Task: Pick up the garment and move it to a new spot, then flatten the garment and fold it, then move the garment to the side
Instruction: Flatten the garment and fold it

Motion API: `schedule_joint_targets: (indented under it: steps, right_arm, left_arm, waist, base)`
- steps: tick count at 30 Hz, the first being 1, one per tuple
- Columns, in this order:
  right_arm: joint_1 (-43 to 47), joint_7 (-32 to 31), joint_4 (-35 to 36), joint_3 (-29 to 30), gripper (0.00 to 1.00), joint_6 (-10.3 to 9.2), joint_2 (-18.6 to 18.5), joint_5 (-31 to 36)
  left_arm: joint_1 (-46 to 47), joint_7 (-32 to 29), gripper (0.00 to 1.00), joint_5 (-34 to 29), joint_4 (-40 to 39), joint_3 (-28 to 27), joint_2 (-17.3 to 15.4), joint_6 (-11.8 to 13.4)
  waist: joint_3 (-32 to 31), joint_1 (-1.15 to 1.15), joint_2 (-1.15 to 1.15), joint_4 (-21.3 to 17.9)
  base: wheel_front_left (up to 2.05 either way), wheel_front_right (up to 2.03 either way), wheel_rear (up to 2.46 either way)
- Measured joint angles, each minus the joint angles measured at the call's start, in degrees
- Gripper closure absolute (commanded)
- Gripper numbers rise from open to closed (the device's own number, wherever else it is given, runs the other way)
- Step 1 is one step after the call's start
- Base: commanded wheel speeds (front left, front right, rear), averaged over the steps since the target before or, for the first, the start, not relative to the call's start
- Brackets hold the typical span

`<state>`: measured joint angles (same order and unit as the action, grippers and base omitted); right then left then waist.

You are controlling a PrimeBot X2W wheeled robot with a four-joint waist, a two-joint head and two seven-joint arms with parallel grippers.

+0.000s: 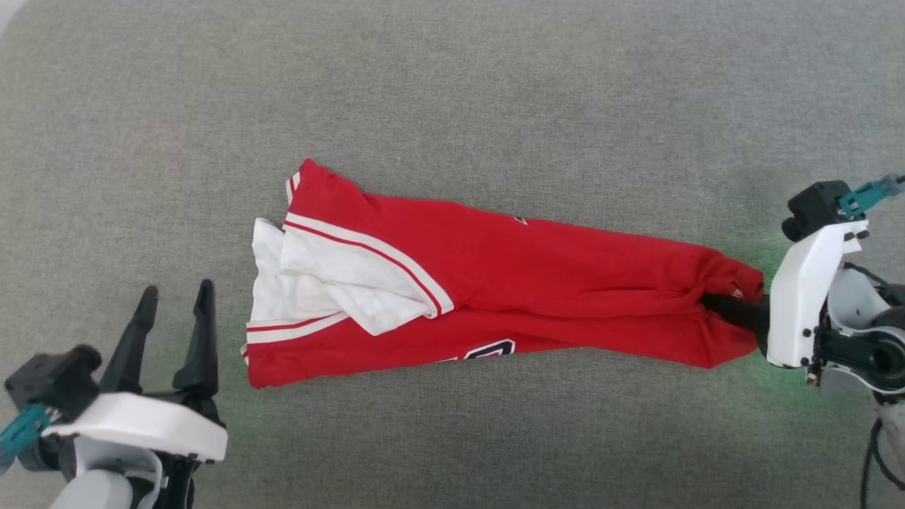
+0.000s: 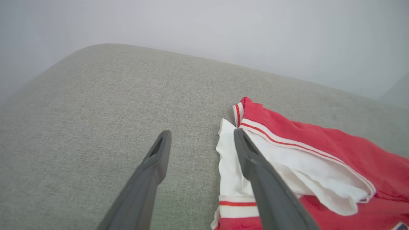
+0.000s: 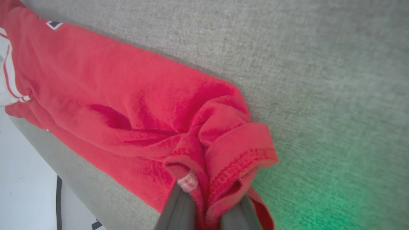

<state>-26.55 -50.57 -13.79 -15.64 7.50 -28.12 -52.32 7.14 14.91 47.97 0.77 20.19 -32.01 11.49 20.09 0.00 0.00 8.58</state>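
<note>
Closest to me, at the lower left, my left gripper (image 1: 178, 288) has its fingers spread wide, near the white sleeve end. Across the middle of the grey cushion (image 1: 452, 106) lies the red shirt (image 1: 551, 283) (bunched long and narrow); my right gripper (image 1: 732, 307) is clamped on its right-hand end.

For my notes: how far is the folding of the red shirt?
Done: the red jersey shirt with white sleeve ends lies folded lengthwise on the grey fabric surface. In hand: right gripper pinches its bunched end; left gripper is open. Probably left: crosswise fold, moving aside.
</note>
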Motion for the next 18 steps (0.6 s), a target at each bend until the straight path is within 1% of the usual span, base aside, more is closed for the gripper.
schedule_joint_targets:
  steps: [4, 6, 11, 14, 18]
  right_arm:
    - [-0.1, 0.6, -0.9, 1.2, 1.00, 0.09, -1.2, -2.5]
    - [0.1, 1.3, -1.3, 2.2, 1.00, 0.09, -1.8, -3.3]
    - [0.8, 3.2, -3.3, 6.5, 1.00, 0.07, -5.9, -3.9]
    - [1.1, 4.2, -5.1, 9.2, 1.00, 0.07, -8.2, -3.0]
    - [1.0, 5.1, -8.6, 12.5, 1.00, 0.07, -11.3, -0.9]
  left_arm:
    - [-3.1, 0.0, 0.00, -4.9, 0.5, -6.8, 5.1, -4.3]
    - [-4.6, 0.0, 0.00, -7.3, 0.7, -9.7, 7.1, -6.1]
    - [-6.7, 0.0, 0.00, -11.0, 1.4, -15.8, 12.6, -10.9]
    - [-7.6, 0.0, 0.00, -13.0, 2.0, -18.6, 15.0, -13.4]
    - [-7.8, 0.0, 0.00, -15.4, 2.9, -21.3, 17.5, -15.7]
  waist:
    - [-0.6, 0.00, 0.00, -0.2]
    - [-0.9, 0.00, 0.00, -0.4]
    - [-1.7, 0.00, 0.00, -1.0]
    - [-2.1, 0.00, 0.00, -1.7]
    - [-2.5, 0.00, 0.00, -2.5]
  base:
    - [0.00, 0.00, 0.00]
    - [0.00, 0.00, 0.00]
    - [0.00, 0.00, 0.00]
    - [0.00, 0.00, 0.00]
    - [0.00, 0.00, 0.00]
